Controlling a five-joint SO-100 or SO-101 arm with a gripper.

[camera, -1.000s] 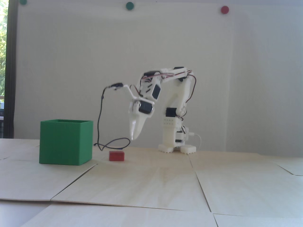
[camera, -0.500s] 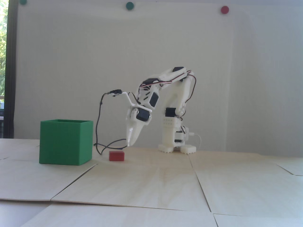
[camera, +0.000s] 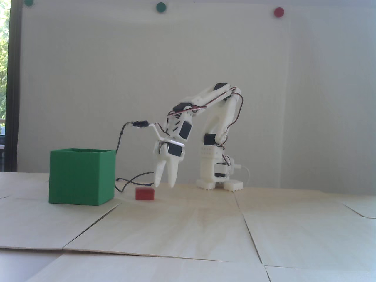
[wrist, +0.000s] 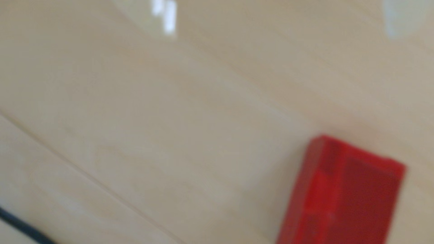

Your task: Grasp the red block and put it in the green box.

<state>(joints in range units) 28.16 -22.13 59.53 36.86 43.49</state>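
Just left of the spread gripper [camera: 164,185] lies the red block [camera: 144,194].

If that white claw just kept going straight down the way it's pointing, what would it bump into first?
Most likely the bare wooden table, a little right of the red block in the fixed view. The open claw hangs just above it; depth is unclear, so it might clip the block.

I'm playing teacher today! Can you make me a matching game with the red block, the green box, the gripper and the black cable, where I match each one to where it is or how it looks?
Fixed view.

Things:
1. red block
2. green box
3. gripper
4. black cable

Descriptions:
A. open, fingertips pointing down
B. tallest thing resting on the table, at the left
C. small, lying between the box and the arm's base
D. dangles from the arm, loops onto the table

Pairs: 1-C, 2-B, 3-A, 4-D
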